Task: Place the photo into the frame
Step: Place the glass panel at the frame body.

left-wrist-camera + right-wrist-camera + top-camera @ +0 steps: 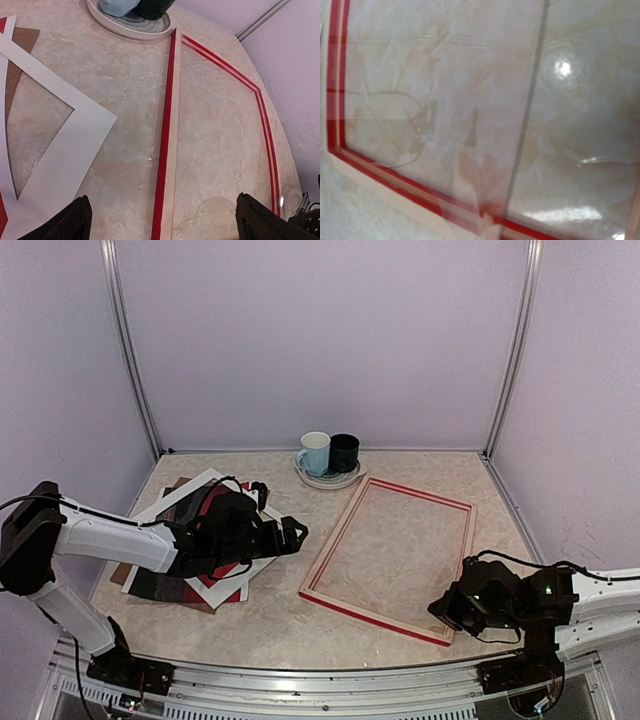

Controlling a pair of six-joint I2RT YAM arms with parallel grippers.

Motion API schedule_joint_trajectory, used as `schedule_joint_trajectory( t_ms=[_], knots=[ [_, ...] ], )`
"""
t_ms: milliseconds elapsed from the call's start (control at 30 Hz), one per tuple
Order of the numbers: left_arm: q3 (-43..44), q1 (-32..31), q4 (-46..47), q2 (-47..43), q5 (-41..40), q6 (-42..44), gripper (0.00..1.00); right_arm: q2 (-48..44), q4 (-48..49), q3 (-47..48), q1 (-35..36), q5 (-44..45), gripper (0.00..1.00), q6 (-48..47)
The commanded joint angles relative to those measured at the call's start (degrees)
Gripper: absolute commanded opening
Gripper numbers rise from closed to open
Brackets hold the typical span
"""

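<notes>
The frame (390,552) lies flat at centre right, red with pale wood edges. The photo (168,586) lies in a pile at the left, under a white mat (196,486), and shows only as dark and red strips. My left arm hides much of it. My left gripper (296,532) hangs open between the pile and the frame's left rail (167,140), its fingers (70,222) wide apart with nothing between them. My right gripper (445,608) is shut at the frame's near right corner. The right wrist view shows the red rail (385,172) through a clear sheet, but no fingers.
A brown backing board (120,572) lies under the pile. At the back middle a plate (330,481) holds a pale mug (315,452) and a black cup (344,451). Walls close in the back and both sides. The clear sheet's edge (530,110) crosses the right wrist view.
</notes>
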Motion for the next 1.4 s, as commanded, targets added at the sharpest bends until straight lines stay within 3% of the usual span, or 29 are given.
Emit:
schedule_joint_trajectory(
  t_ms=[0,600,700,800,1100,1367],
  knots=[
    [1.92,-0.84,0.36,1.21,-1.07,-0.80,0.99,0.22,-0.64,1.66,1.15,0.74,0.00,0.43],
    [2.46,-1.38,-0.28,2.02,-1.50,-1.05,0.99,2.06,-3.62,3.25,2.83,2.30,0.01,2.16],
    [2.50,-1.38,-0.50,1.98,-1.57,-1.00,0.99,1.87,-4.14,3.36,2.87,2.48,0.24,1.94],
    [2.54,-1.36,-0.67,2.02,-1.67,-0.91,0.99,1.24,-5.30,3.46,2.83,2.87,0.36,2.00],
    [3.08,-1.38,-1.11,2.13,-1.67,-0.59,0.99,-0.78,-7.51,3.29,2.83,3.80,0.47,2.59],
    [2.85,-1.37,-1.43,1.91,-2.11,-0.48,0.99,-4.45,-7.77,1.05,2.84,4.59,0.65,4.06]
  ],
)
